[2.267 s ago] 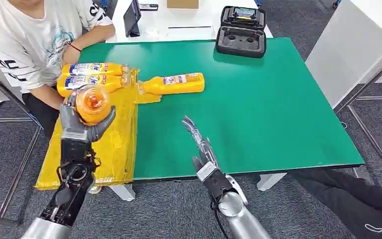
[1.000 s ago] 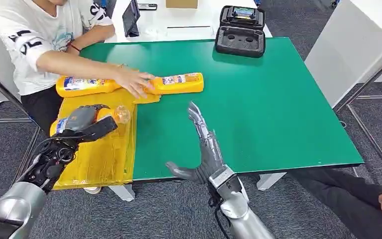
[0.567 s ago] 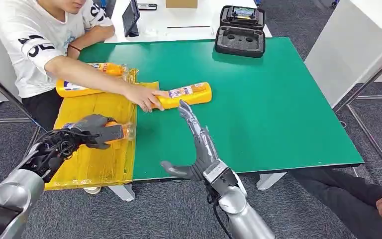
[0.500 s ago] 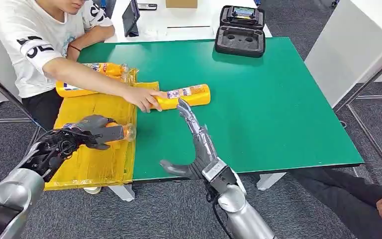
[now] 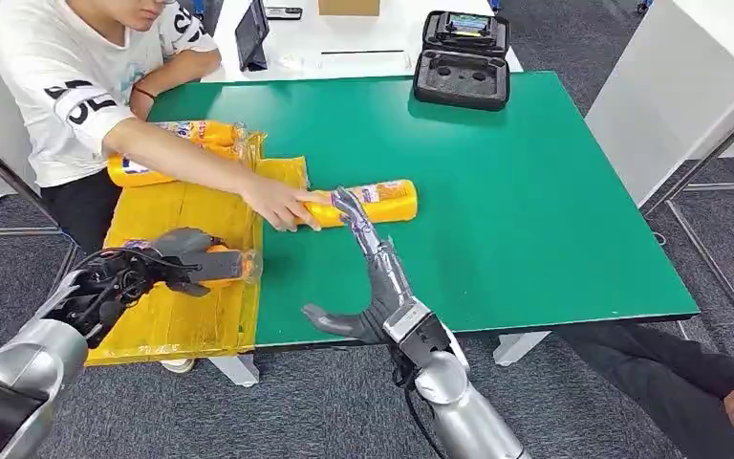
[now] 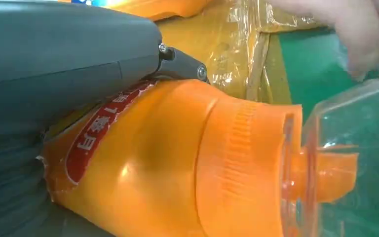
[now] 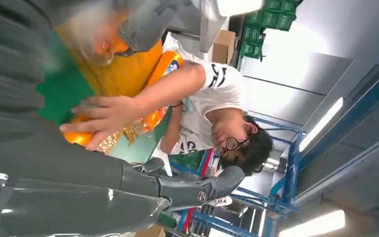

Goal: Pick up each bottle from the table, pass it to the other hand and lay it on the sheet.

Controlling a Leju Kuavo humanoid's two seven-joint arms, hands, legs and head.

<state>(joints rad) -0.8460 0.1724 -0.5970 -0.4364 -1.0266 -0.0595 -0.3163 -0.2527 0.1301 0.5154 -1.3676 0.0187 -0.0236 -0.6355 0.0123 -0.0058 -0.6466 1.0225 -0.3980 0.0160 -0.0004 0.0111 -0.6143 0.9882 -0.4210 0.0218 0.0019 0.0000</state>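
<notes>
The left robot hand grips an orange bottle lying over the yellow sheet. The right robot hand, fingers spread, is held up high, while a person's hand holds a second bottle on the desk.

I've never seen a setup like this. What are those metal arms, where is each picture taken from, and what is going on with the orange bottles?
The silver arms belong to a walking robot with many-fingered hands. The wide picture is its own view from high on its body, looking down at a green table. The other two come from cameras at its wrists, so they look turned.

Its left hand holds an orange bottle over a yellow sheet; the left wrist picture shows that bottle close up. Its right hand is open, with its fingers pointing upward, and another bottle lies on the table, on which a seated person's hand rests. More bottles lie at the sheet's far end, and a black case sits at the far edge.
</notes>
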